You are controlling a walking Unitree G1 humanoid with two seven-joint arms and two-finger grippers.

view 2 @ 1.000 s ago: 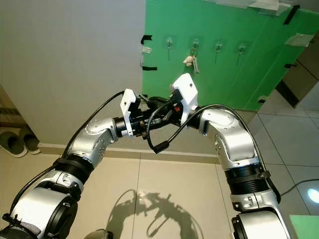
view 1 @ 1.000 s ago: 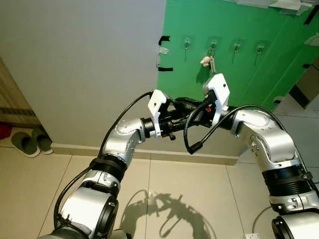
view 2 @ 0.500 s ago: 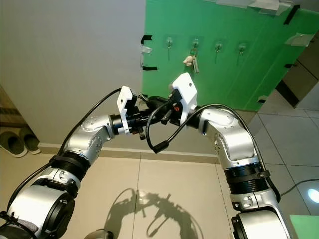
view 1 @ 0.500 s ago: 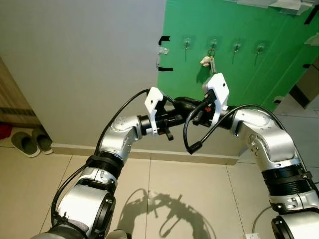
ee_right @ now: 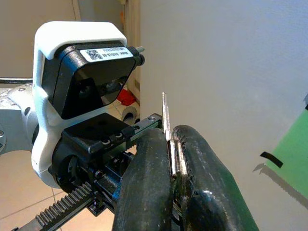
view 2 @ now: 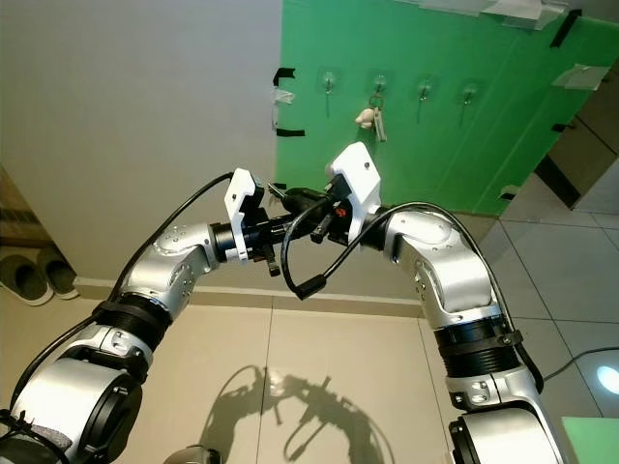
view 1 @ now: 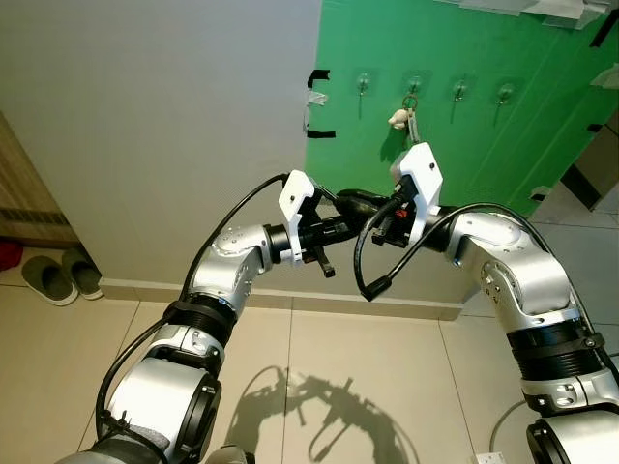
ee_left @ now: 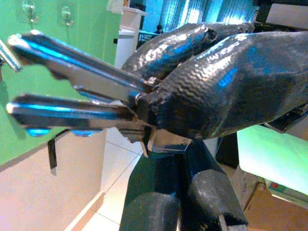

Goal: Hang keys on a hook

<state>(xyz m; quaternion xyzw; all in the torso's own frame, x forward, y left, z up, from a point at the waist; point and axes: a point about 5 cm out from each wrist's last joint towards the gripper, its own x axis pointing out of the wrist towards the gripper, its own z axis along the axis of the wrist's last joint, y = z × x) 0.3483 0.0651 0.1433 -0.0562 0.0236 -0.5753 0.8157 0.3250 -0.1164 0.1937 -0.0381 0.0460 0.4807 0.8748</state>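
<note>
Slippers (view 1: pixel 60 275): a grey-green pair on the tiled floor at the far left, against the wall base.
Left gripper (view 1: pixel 340 227): raised at chest height in front of the grey wall, pointing towards the right gripper; whether its own fingers are parted or closed cannot be told from these views.
Keys (ee_left: pixel 72 91): silver blades fanned out and sticking past the black fingers (ee_left: pixel 226 82) that pinch them at the head; they sit in mid-air between the two wrists, below and left of the hooks.
Right gripper (view 1: pixel 356 201): meets the left gripper tip to tip; in its wrist view the two fingers (ee_right: pixel 144 192) are clenched on a thin flat key blade standing edge-on between them.
Green panel (view 1: pixel 464 145): covers the wall to the right of the grey section, with black tape marks along its edge.
Hooks (view 1: pixel 364 83): four clear hooks in a row near the top of the green panel.
Hung keyring (view 1: pixel 406 116): on the second hook from the left, with a small pale charm.
</note>
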